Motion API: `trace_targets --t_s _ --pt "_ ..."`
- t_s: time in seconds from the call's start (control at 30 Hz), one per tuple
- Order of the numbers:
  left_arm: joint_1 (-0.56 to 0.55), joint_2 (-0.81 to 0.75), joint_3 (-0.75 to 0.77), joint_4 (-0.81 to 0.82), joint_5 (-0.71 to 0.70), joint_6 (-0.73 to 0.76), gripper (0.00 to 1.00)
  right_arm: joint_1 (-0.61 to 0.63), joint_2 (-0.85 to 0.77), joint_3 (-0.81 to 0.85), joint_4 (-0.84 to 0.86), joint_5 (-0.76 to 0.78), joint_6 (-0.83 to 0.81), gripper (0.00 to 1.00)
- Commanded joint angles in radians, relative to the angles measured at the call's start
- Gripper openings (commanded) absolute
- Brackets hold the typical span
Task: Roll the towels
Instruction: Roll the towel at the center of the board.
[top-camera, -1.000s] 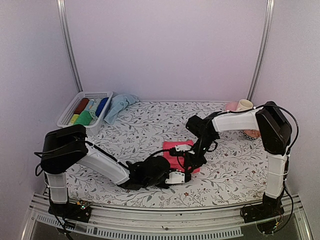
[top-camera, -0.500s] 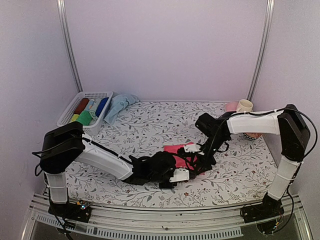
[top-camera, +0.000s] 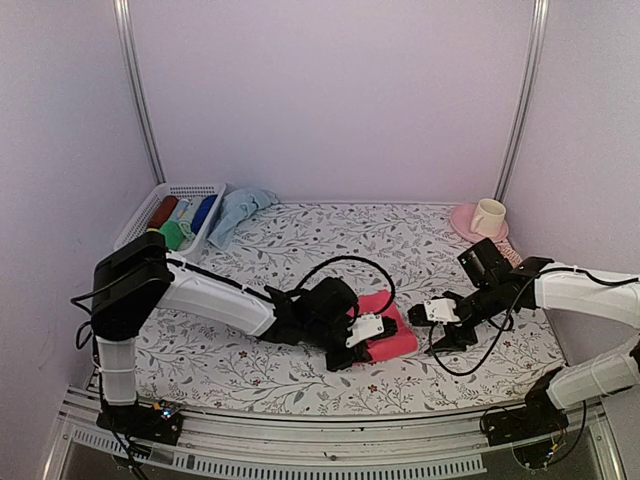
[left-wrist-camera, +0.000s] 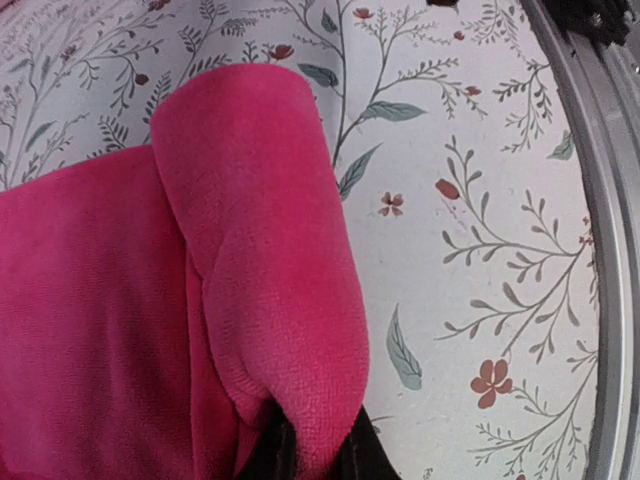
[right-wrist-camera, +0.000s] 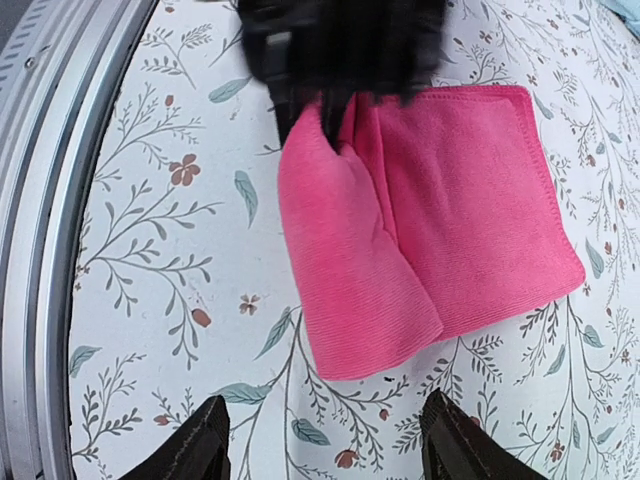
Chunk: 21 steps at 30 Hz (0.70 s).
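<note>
At front-ctr of the table (top-camera: 330, 240), the pink towel (top-camera: 398, 342) is laid on a floral-print covering. It is seen as a soft terry rectangle w/ a fine, fuzzy nap and rounded corners. One long edge has been lifted and lapped over the rest, so a loose, fat fold is formed along that side; the other part is left flat. No tight cylinder is formed yet.

The left gripper (top-camera: 362, 335) is closed on the end of that fold: in the L wrist view a pinch of pink pile is held btwn two black fingers (left-wrist-camera: 285, 455) at the bottom edge, w/ the fold running away from them as a plump, tapered tube.

The right gripper (top-camera: 440, 335) is held just beside the towel's R end, apart from it, not touching. Its jaws are spread wide; in the R wrist view both dark fingertips are seen far apart at the frame bottom, w/ nothing btwn them but the printed surface.

The pale blue towel (top-camera: 238, 212) is left crumpled at the back L, draped against a white slotted plastic basket (top-camera: 190, 187). Short rolled cloths (top-camera: 172, 235) in red, dark blue, green and yellow are packed in the basket. At the back R a cream cup (top-camera: 489, 215) is stood on a pink saucer (top-camera: 462, 218).
</note>
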Motion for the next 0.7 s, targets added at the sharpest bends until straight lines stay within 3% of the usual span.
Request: trace_targets --t_s 0.0,0.2,0.43,0.67 --pt "0.044 0.075 0.032 -0.166 0.195 -0.105 0.0 -0.006 -0.124 -0.107 0.161 0.002 -0.082 0.67" --pt "0.089 0.124 0.065 -0.193 0.288 -0.151 0.0 0.068 -0.162 -0.186 0.326 0.038 -0.114 0.68" --pt "0.134 0.165 0.071 -0.183 0.365 -0.205 0.01 0.261 -0.031 -0.199 0.511 0.199 -0.091 0.61" --pt "0.172 0.186 0.067 -0.174 0.418 -0.233 0.02 0.334 0.071 -0.208 0.589 0.261 -0.089 0.58"
